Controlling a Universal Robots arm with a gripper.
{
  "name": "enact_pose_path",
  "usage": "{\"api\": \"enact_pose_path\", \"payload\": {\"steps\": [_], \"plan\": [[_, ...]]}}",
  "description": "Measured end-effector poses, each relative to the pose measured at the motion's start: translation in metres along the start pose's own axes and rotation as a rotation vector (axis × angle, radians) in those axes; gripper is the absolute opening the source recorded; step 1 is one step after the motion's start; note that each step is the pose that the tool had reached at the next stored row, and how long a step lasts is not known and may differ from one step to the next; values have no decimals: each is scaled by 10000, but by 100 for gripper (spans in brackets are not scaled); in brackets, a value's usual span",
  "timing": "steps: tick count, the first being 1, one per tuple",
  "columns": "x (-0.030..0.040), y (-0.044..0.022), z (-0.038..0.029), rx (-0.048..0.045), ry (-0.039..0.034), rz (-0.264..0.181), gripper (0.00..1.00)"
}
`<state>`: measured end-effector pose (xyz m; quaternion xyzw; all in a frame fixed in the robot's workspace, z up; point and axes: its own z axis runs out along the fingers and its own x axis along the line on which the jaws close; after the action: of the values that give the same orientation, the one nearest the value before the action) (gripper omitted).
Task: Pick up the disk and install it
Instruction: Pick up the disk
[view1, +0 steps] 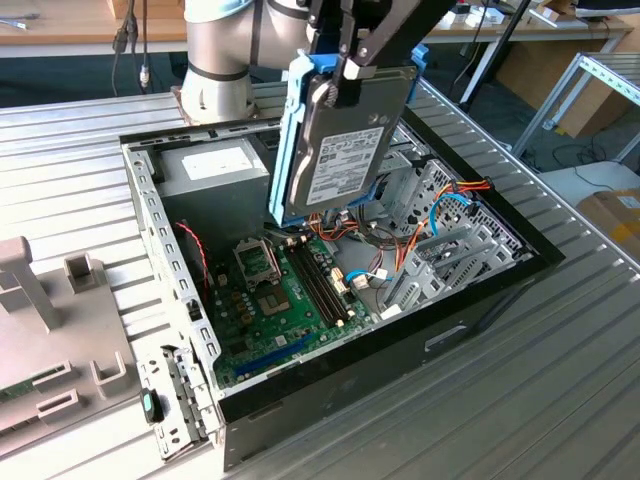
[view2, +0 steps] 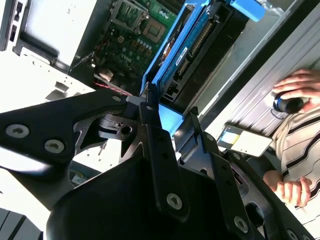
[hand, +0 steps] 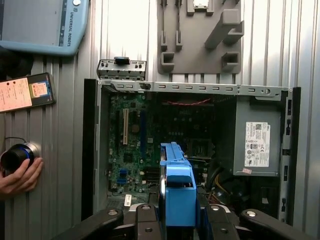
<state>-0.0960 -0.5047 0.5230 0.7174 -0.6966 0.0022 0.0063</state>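
The disk (view1: 340, 150) is being held in the air above the open computer case (view1: 180, 270), and the claw (view1: 342, 72) is being clamped on its upper end. In the exterior view the disk is hanging toward 6 o'clock from the claw, tilted a little off upright. Its labelled face is being turned toward the camera, and its blue carrier frame is being shown along the left long edge. It is hanging apart from the case.

The motherboard (view1: 285, 300) is lying toward 6 o'clock of the disk's lower end, the grey drive cage (view1: 440, 235) with its orange and blue cables toward 4 o'clock, and the power supply (view1: 215, 165) toward 9 o'clock. The case is being carried by the ribbed metal bench (view1: 560, 380), and a grey fixture plate (view1: 40, 330) is lying on the bench at the case's 9 o'clock.

In the second wrist view 2 black fingers (view2: 155, 145) are being pressed against opposite sides of the blue frame, with the disk reaching out beyond them over the case. In the first wrist view a person's hand (hand: 20, 175) is being rested against a dark round knob (hand: 14, 156) on the bench beside the case.
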Motion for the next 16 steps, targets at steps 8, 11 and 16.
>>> {"api": "enact_pose_path", "payload": {"steps": [8, 11, 16], "plan": [[168, -208, 16, 0, -2, 0, 36], [243, -251, 23, -2, 1, 1, 36], [338, -393, 46, -9, 0, 2, 36]]}}
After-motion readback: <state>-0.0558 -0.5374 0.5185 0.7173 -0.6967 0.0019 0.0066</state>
